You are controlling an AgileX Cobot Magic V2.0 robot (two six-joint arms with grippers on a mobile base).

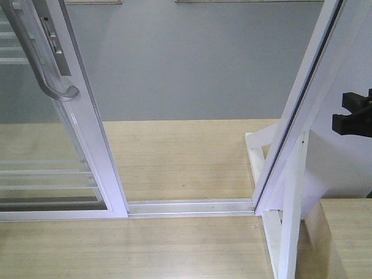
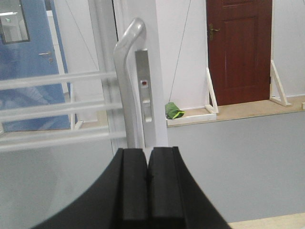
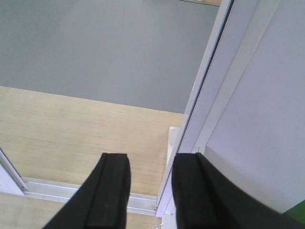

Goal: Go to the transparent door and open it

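Observation:
The transparent door (image 1: 43, 174) stands at the left of the front view, slid aside, its white side rail (image 1: 93, 133) carrying the curved grey pull handle (image 1: 40, 64). A gap of wooden floor lies between this rail and the white jamb (image 1: 302, 104) on the right. In the left wrist view the handle (image 2: 125, 81) and a lock plate (image 2: 145, 90) rise just beyond my left gripper (image 2: 147, 160), which is shut on nothing. My right gripper (image 3: 150, 164) is open over the floor beside the jamb (image 3: 205, 95), and shows as a black shape (image 1: 353, 113) at the right edge.
An aluminium floor track (image 1: 192, 206) crosses the opening. A white slanted support post (image 1: 290, 215) and a wooden block (image 1: 349, 238) stand at the lower right. Beyond the opening are grey floor, a brown door (image 2: 240, 50) and a green object (image 2: 174, 111).

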